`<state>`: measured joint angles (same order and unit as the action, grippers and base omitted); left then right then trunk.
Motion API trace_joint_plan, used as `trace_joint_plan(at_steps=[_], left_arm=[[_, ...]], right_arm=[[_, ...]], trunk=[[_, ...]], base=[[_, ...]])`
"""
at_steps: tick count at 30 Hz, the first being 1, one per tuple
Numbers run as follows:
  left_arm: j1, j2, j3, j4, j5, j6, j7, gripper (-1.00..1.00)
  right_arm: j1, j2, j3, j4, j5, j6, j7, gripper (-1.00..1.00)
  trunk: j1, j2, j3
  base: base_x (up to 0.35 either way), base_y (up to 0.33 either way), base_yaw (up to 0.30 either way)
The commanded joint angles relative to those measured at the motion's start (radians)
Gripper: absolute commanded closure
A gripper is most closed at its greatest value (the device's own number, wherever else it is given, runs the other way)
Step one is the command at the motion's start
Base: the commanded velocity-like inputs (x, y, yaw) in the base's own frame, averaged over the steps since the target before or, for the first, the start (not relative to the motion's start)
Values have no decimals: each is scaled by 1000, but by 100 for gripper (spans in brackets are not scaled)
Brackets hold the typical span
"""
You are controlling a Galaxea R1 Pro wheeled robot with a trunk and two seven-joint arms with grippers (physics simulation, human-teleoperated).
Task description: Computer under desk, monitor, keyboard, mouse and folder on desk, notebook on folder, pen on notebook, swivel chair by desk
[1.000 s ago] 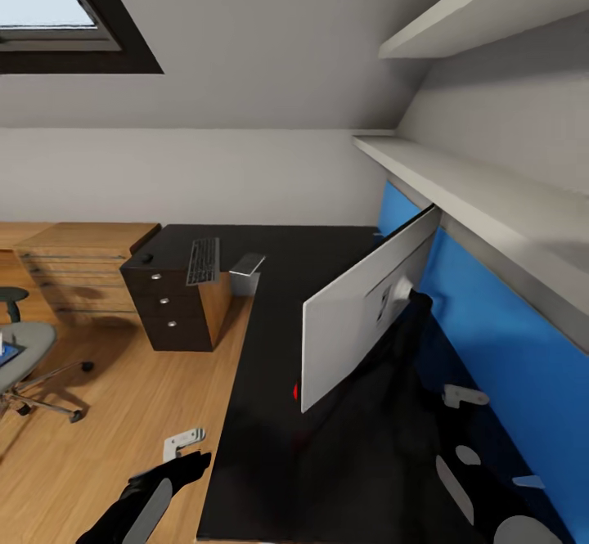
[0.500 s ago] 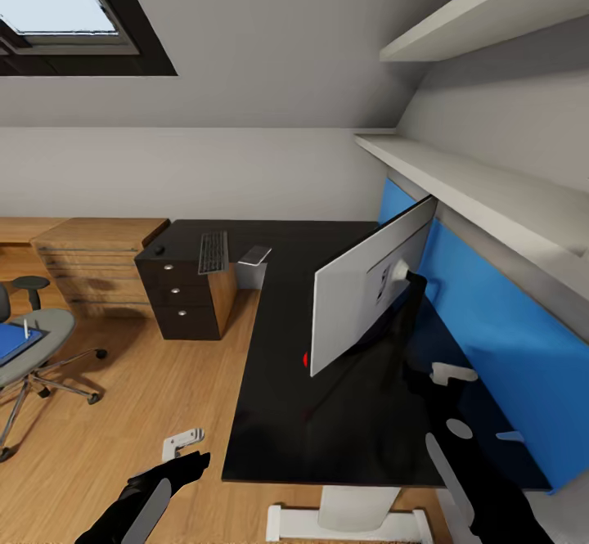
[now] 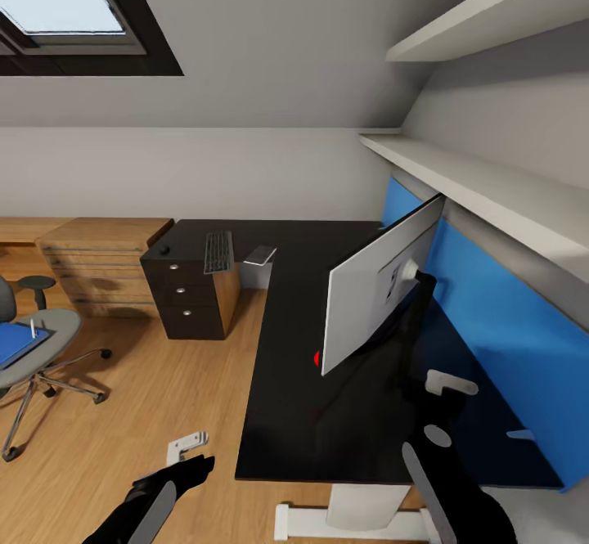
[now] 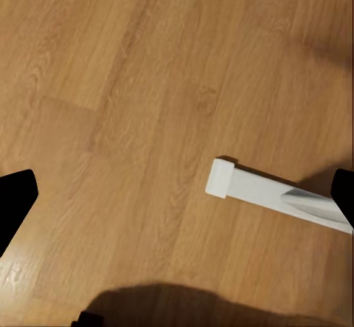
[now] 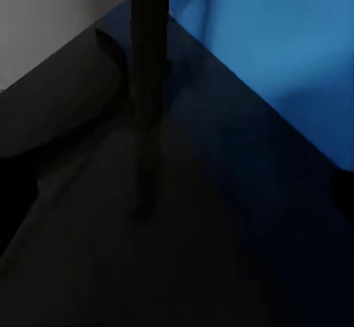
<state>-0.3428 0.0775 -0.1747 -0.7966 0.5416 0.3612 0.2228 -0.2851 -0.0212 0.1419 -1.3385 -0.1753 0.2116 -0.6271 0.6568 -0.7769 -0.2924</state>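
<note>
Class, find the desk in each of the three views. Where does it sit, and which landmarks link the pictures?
Head view: the desk spreads its black top across centre and right, with its white foot at the bottom edge.
Left wrist view: the white foot lies on the wooden floor.
Right wrist view: the black top meets the blue wall panel.
Shared landmarks: white foot; blue wall panel.

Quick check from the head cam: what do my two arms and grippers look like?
Both arms are glossy black with long pale-grey oval panels. The left gripper and right gripper are black, with black fingers. No cables or markings show.
</note>
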Motion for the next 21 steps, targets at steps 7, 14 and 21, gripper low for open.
trace_joint_plan(at_steps=[7, 14, 21], left_arm=[[-1, -12, -5, -1, 11, 2, 12, -100], [-1, -13, -5, -1, 10, 2, 12, -100], [0, -13, -5, -1, 10, 2, 12, -100]], right_arm=[[-40, -6, -36, 38, -44, 35, 2, -100], [-47, -6, -68, 53, -62, 42, 0, -100], [-43, -6, -66, 42, -59, 9, 0, -100]], trunk=[[0, -1, -1], [0, -1, -1], [0, -1, -1]], base=[[0, 0, 0], [0, 1, 0], [0, 171, 0]])
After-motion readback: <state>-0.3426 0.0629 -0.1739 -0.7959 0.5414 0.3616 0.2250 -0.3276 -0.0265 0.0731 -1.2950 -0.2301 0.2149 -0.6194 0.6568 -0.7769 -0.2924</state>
